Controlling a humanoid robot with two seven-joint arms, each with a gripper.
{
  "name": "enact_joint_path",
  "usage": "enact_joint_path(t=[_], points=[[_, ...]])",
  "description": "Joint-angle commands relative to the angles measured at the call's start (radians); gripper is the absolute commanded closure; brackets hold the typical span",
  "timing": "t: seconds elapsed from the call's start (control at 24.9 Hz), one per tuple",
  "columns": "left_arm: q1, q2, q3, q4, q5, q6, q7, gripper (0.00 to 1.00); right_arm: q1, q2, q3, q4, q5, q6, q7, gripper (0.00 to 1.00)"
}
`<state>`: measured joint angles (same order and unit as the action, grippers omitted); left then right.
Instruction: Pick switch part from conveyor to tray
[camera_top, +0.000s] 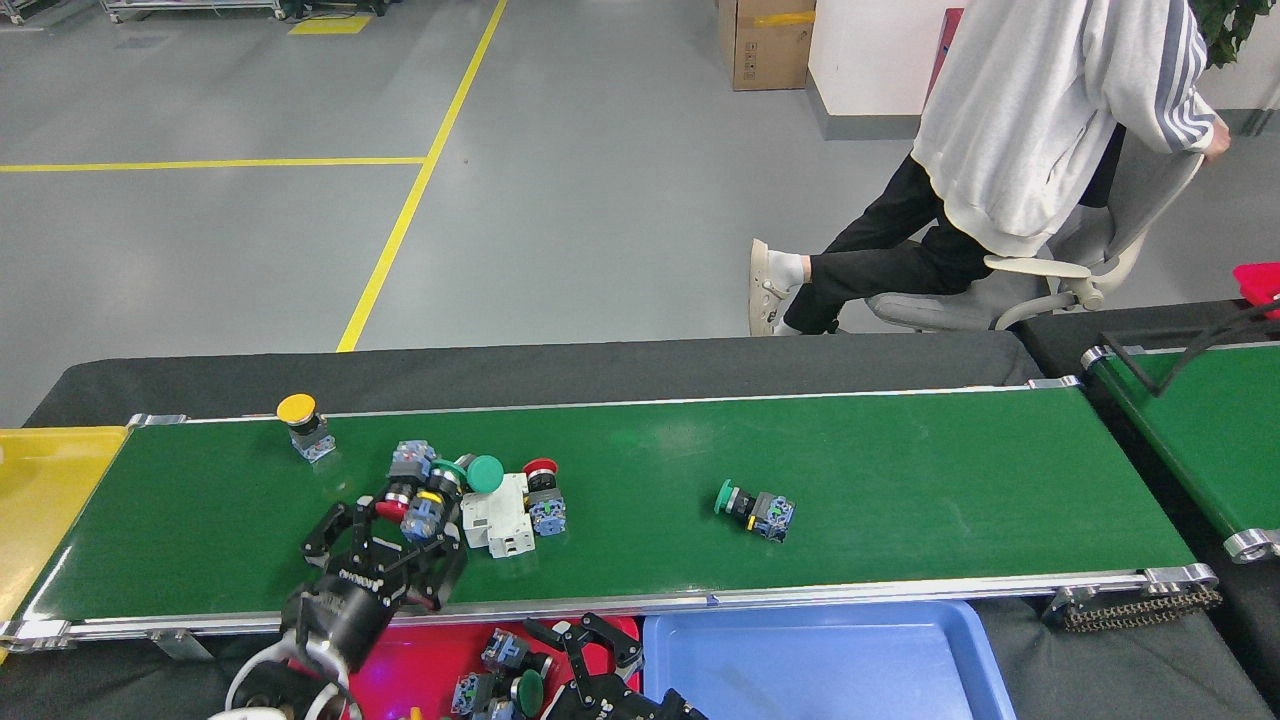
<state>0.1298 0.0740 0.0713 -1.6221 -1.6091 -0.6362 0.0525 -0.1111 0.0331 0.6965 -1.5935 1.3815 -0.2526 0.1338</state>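
Switch parts lie in a tight cluster (450, 490) on the conveyor (900, 470), and the left gripper (385, 520) reaches into its near edge. Its jaws are spread wide, one on each side of a red-capped switch (392, 507), not clamped on it. A yellow-banded switch (428, 503) sits just beside that one, a green cap (485, 473) is behind it, and a white breaker (495, 520) touches the group on the right.

To do this well, I judge the jaws should centre on the red-capped piece alone and close on its body, not its cap, so the neighbours are not dragged along. A straight lift should follow before swinging back to the red tray (420, 655).

The right gripper (580, 628) hangs over that tray with its jaws released. Just beside it, loose switches (505, 655) lie in the tray.

Farther out on the belt are a yellow-capped switch (300, 425) and a lone green-capped switch (755, 508). The blue tray (850, 660) holds nothing I can see.
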Motion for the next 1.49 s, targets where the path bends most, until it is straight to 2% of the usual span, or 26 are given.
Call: enact_joint_path(t=[0.0,0.04,0.12,0.16,0.24,0.28,0.44,0.52,0.6,0.68,0.76,0.8,0.88,1.09,1.17,1.33,1.45], points=[[0.062,-0.002,-0.004,-0.082,0.005,-0.079,0.001,0.81,0.033,-0.015,-0.124,-0.056,-0.002,0.047,-0.008,0.0],[0.096,-0.01,-0.005,-0.108,0.006,-0.109,0.001,0.8,0.07,-0.009,-0.204,-0.075,-0.002,0.085,-0.011,0.0],[0.148,-0.019,-0.005,-0.133,0.006,-0.149,0.0,0.7,0.108,0.01,-0.333,-0.092,-0.002,0.194,-0.034,0.0],[0.165,-0.023,-0.004,-0.134,0.005,-0.149,-0.003,0.54,0.12,0.021,-0.396,-0.092,-0.002,0.27,-0.068,0.0],[0.171,-0.045,0.009,-0.136,0.005,-0.149,-0.005,0.06,0.145,0.016,-0.471,-0.091,-0.006,0.372,-0.152,0.0],[0.171,-0.063,0.018,-0.136,0.006,-0.149,-0.003,0.0,0.168,0.014,-0.511,-0.091,-0.01,0.401,-0.183,0.0],[0.177,-0.072,0.084,-0.139,0.015,-0.149,-0.003,0.0,0.211,0.008,-0.654,-0.105,-0.01,0.42,-0.195,0.0],[0.185,-0.086,0.148,-0.139,0.034,-0.149,-0.002,0.0,0.241,-0.012,-0.709,-0.112,-0.012,0.412,-0.198,0.0],[0.2,-0.111,0.242,-0.148,0.04,-0.138,0.001,0.0,0.277,-0.062,-0.739,-0.115,-0.012,0.408,-0.198,0.0],[0.198,-0.171,0.338,-0.153,0.04,-0.037,0.003,0.0,0.304,-0.114,-0.742,-0.117,-0.03,0.398,-0.194,0.0],[0.197,-0.172,0.4,-0.148,0.035,0.119,0.003,0.0,0.314,-0.156,-0.746,-0.118,-0.107,0.369,-0.192,0.0],[0.206,-0.169,0.409,-0.147,0.035,0.168,0.004,0.0,0.314,-0.18,-0.753,-0.122,-0.145,0.352,-0.189,0.0],[0.223,-0.16,0.42,-0.147,0.037,0.173,0.004,0.0,0.318,-0.214,-0.767,-0.122,-0.177,0.328,-0.187,0.0],[0.188,-0.154,0.394,-0.143,0.028,0.179,-0.003,0.0,0.32,-0.217,-0.787,-0.12,-0.187,0.294,-0.178,0.0],[0.131,-0.143,0.367,-0.13,0.018,0.187,-0.022,0.0,0.32,-0.217,-0.787,-0.12,-0.19,0.293,-0.163,0.0],[-0.004,-0.146,0.331,-0.056,-0.049,0.228,-0.129,0.0,0.317,-0.217,-0.799,-0.118,-0.194,0.291,-0.146,0.0],[-0.059,-0.145,0.326,0.002,-0.068,0.237,-0.138,0.0,0.317,-0.214,-0.799,-0.118,-0.194,0.28,-0.143,0.0]])
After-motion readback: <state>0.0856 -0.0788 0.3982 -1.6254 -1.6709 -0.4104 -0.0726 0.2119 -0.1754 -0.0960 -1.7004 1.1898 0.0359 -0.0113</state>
